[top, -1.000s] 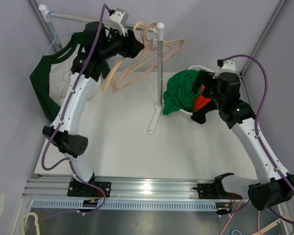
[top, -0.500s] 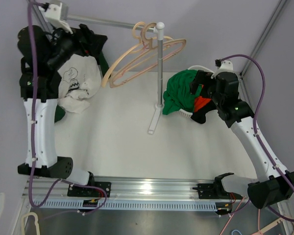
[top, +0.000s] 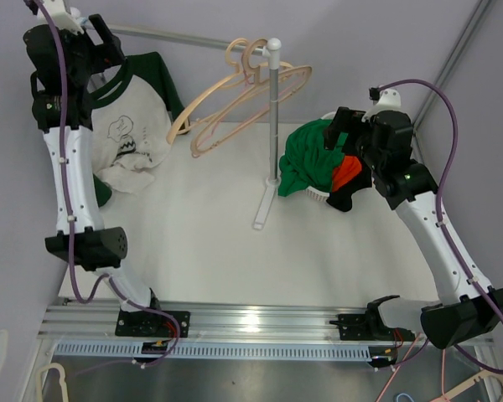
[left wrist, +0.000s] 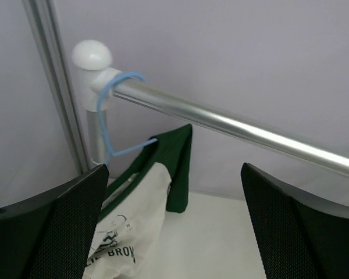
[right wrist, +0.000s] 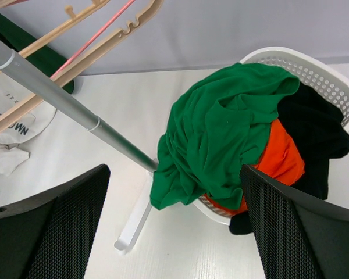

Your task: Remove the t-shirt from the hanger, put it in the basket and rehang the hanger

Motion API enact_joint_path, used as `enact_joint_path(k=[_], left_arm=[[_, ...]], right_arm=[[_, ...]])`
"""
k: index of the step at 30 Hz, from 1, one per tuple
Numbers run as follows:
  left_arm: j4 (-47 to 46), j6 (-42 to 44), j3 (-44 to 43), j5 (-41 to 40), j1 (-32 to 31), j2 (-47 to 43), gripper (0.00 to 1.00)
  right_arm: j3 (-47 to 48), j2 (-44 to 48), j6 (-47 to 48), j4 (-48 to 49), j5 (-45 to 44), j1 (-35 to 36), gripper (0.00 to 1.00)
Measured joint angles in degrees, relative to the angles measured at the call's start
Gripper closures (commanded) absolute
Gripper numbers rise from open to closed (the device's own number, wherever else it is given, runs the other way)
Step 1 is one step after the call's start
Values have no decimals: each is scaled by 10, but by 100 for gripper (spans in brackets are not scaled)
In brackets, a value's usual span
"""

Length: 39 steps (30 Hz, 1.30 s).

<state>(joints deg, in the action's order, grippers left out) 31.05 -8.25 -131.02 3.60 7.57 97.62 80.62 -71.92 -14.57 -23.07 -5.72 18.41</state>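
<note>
The white t-shirt (top: 134, 126) with dark green sleeves and a black print hangs at the left end of the metal rail (top: 184, 36); its lower part lies bunched on the table. In the left wrist view the shirt (left wrist: 142, 200) hangs on a thin blue hanger (left wrist: 107, 110), whose hook is round the rail (left wrist: 232, 125) by the white end cap. My left gripper (top: 103, 43) is raised at the rail's left end, just above the shirt's collar. It (left wrist: 174, 171) is open and empty. My right gripper (top: 339, 134) is open and empty over the laundry basket (right wrist: 314, 70).
Several empty beige hangers (top: 243, 92) hang at the rail's right end by the upright pole (top: 272, 109), whose foot (top: 264, 209) is mid-table. The white basket holds a green shirt (right wrist: 221, 133), orange and black clothes. A wall is close behind the rail.
My left arm has swung from the beige hangers to the rail's far left end and risen. The t-shirt now shows its white front. The right arm has barely shifted.
</note>
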Motion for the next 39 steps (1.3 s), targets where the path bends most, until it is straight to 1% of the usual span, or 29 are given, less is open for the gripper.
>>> enact_joint_path(k=[3, 8, 18, 21, 24, 26, 28, 29, 30, 31, 33, 34, 35, 39], left_arm=[[0, -14, -25, 1, 30, 50, 0], [-1, -18, -25, -5, 56, 82, 1], [-13, -24, -42, -8, 66, 122, 1], [-14, -34, -42, -9, 66, 139, 4], [-13, -43, -42, -8, 66, 159, 10], [-13, -48, -42, -6, 66, 169, 20], [-13, -53, -42, -4, 67, 175, 34], [-13, -56, -42, -3, 67, 175, 47], [-13, -59, -42, -1, 67, 176, 53], [-14, -62, -42, 3, 68, 176, 62], [-15, -68, -42, 12, 68, 176, 69], [-16, -72, -42, 16, 68, 176, 76], [-16, -76, -42, 21, 68, 176, 78], [-18, -85, -42, 40, 68, 176, 78]], right_arm=[[5, -1, 5, 0, 1, 0, 2], [2, -1, 6, 4, 14, 0, 2], [-16, -1, 0, 17, 38, 10, 2], [-17, -3, 1, 20, 39, 10, 2], [-22, -3, 1, 22, 38, 10, 2], [-29, -3, 1, 24, 38, 10, 2], [-35, -3, 1, 24, 38, 10, 2], [-37, -3, 1, 24, 38, 10, 2], [-38, -3, 1, 24, 38, 10, 2], [-38, -3, 1, 24, 38, 10, 2], [-38, -3, 1, 24, 38, 10, 2], [-39, -3, 1, 25, 38, 10, 2], [-39, -3, 1, 25, 39, 10, 2], [-43, -3, 1, 28, 39, 10, 2]])
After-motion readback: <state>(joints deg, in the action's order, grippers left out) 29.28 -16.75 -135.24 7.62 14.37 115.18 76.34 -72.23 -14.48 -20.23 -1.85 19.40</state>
